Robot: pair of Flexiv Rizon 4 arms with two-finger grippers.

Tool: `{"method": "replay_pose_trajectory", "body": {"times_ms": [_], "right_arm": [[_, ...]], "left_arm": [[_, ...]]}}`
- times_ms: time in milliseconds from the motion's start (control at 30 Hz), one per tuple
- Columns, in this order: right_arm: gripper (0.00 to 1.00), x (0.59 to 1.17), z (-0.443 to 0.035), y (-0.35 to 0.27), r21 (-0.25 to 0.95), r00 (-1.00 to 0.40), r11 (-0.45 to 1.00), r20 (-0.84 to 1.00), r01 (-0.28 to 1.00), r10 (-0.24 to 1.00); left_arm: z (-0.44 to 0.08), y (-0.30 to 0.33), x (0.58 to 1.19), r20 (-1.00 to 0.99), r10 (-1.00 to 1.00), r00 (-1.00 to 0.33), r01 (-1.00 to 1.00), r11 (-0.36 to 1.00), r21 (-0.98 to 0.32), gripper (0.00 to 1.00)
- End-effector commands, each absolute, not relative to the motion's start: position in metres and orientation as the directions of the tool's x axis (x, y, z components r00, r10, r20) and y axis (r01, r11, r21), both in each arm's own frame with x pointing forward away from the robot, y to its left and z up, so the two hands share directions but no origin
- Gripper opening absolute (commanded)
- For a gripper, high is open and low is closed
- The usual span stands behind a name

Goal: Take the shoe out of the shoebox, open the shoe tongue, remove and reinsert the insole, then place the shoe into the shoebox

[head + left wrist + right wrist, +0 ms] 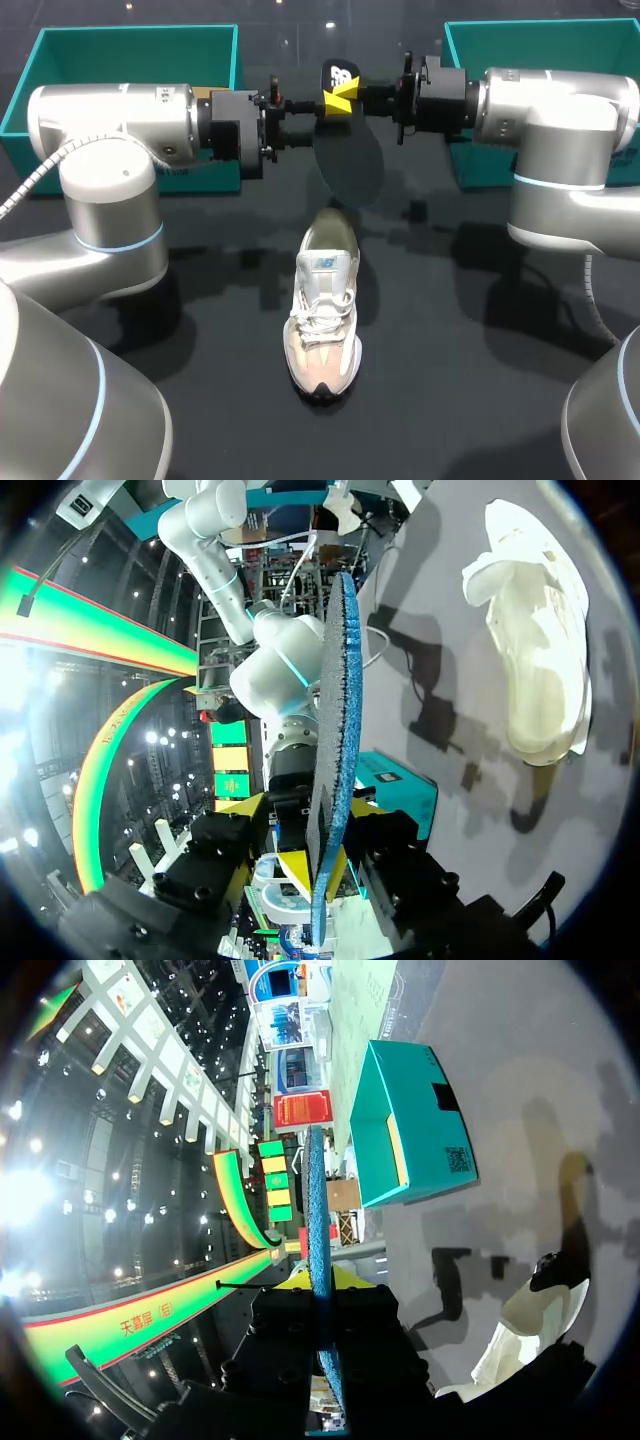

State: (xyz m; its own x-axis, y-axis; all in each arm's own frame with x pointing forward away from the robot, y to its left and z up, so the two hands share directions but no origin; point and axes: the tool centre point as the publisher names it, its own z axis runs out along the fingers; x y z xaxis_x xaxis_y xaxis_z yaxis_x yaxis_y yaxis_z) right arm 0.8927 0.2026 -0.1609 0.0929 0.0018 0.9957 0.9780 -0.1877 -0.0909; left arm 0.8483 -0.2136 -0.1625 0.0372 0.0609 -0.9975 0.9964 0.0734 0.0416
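Head view: both arms lie level and meet above the middle of the table's (450, 360) far edge. The right gripper (351, 99) pinches the hanging insole (348, 165) and the left gripper is closing on it. The shoe (325, 310) stands mid-table, toe toward the near edge. Teal boxes sit at the far-left corner (120, 50) and the far-right corner (540, 45).

Left wrist view: the insole is edge-on, with the yellow fingers (297, 872) still open on either side.

Right wrist view: again edge-on, the insole is clamped between yellow slivers.
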Motion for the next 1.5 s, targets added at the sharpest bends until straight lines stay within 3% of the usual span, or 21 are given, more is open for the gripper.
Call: {"method": "replay_pose_trajectory", "body": {"times_ms": [33,133,200,233,567,600,633,667,900,1100,1467,1500], "right_arm": [[0.0,0.891,-0.162,0.201,-0.094,0.097,-0.192,0.995,0.977,0.004],[0.0,0.892,-0.163,0.201,-0.098,0.101,-0.191,0.995,0.977,0.004],[0.0,0.892,-0.164,0.201,-0.099,0.101,-0.191,0.995,0.977,0.004],[0.0,0.893,-0.164,0.2,-0.1,0.102,-0.19,0.995,0.977,0.004],[0.0,0.892,-0.165,0.2,-0.105,0.106,-0.18,0.994,0.978,-0.003],[0.35,0.892,-0.165,0.2,-0.104,0.105,-0.179,0.994,0.978,-0.004],[0.77,0.891,-0.164,0.199,-0.104,0.105,-0.177,0.994,0.979,-0.004],[1.0,0.891,-0.164,0.198,-0.103,0.104,-0.177,0.995,0.979,-0.005],[1.0,0.881,-0.163,0.183,-0.09,0.09,-0.179,0.996,0.98,-0.009],[1.0,0.873,-0.161,0.168,-0.054,0.049,-0.151,0.998,0.987,-0.034],[1.0,0.873,-0.161,0.168,-0.054,0.049,-0.151,0.998,0.987,-0.034],[1.0,0.873,-0.161,0.168,-0.054,0.049,-0.151,0.998,0.987,-0.034]], "left_arm": [[-0.163,-0.213,0.847,-0.996,0.073,0.042,0.996,0.074,0.047,0.41],[-0.166,-0.213,0.848,-0.996,0.083,0.043,0.996,0.076,0.049,0.3],[-0.166,-0.213,0.848,-0.995,0.087,0.043,0.996,0.075,0.049,0.16],[-0.166,-0.213,0.848,-0.995,0.09,0.043,0.996,0.076,0.05,0.0],[-0.164,-0.213,0.845,-0.993,0.102,0.051,0.996,0.063,0.058,0.0],[-0.163,-0.212,0.844,-0.993,0.104,0.053,0.996,0.062,0.059,0.0],[-0.162,-0.21,0.843,-0.993,0.106,0.054,0.996,0.062,0.061,0.0],[-0.16,-0.208,0.842,-0.992,0.109,0.056,0.996,0.062,0.063,0.0],[-0.153,-0.181,0.836,-0.991,0.133,0.016,0.997,0.078,0.027,0.0],[-0.148,-0.161,0.829,-0.98,0.123,-0.156,0.986,0.08,-0.147,0.0],[-0.148,-0.161,0.829,-0.98,0.123,-0.156,0.986,0.08,-0.147,0.0],[-0.147,-0.161,0.827,-0.968,0.111,-0.223,0.974,0.058,-0.218,0.0]]}}
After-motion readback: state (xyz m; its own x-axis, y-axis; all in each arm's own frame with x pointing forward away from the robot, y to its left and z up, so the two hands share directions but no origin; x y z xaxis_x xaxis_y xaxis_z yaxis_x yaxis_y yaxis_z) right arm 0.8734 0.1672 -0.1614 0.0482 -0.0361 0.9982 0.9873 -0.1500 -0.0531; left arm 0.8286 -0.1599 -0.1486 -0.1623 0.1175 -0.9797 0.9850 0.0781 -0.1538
